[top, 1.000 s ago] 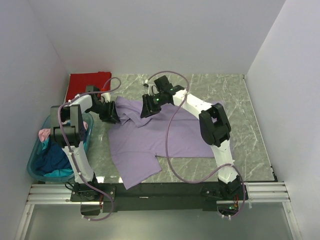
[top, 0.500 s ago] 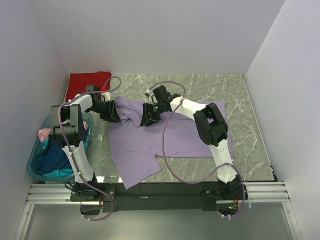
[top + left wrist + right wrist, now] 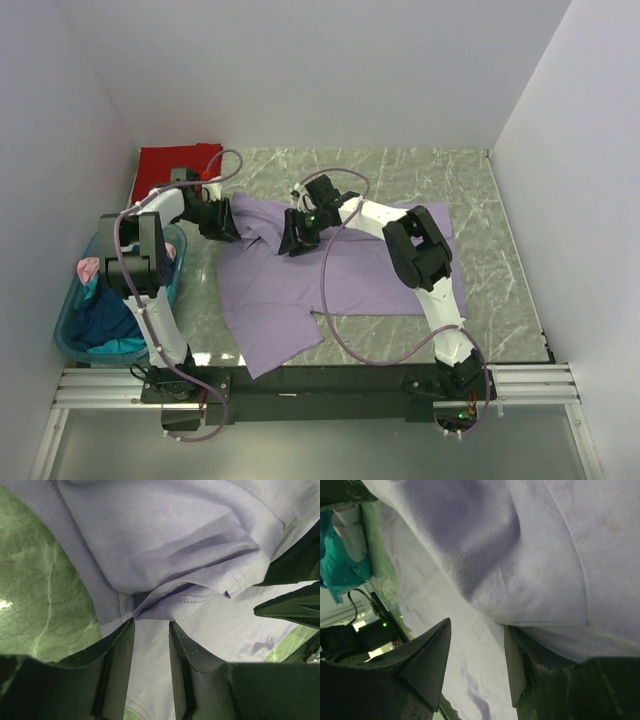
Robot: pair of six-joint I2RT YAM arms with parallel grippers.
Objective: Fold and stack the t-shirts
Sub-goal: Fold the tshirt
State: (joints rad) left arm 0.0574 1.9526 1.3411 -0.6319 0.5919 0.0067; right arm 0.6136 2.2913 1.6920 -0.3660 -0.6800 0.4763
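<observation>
Far L, the tub (image 3: 66, 345) w/ spare tees (image 3: 110, 325) in it (pink, teal, dk blue) hasn't moved, nor has the red tee (image 3: 175, 162) in the far-L corner. L gripper (image 3: 228, 233) sits approx where it was a sec ago, down on the far-L end of the purple tee (image 3: 370, 270). Its jaws are narrow and cloth puckers at the tips beside the ribbed neckband, but can't tell if it's actually pinched. Main change is the R arm: elbow has swung L and R gripper (image 3: 296, 238) has slid nearer, onto the cloth just R of the collar, jaws parted w/ a clear gap and nothing caught btwn them. Prob means both are lining up on the far shoulder w/ the first fold already made; the tee otherwise lies as before. It's mid-table (image 3: 500, 230) w/ its far side folded over, long axis L–R: neck end L toward the tub, hem R, near sleeve pointing at the arm bases.
</observation>
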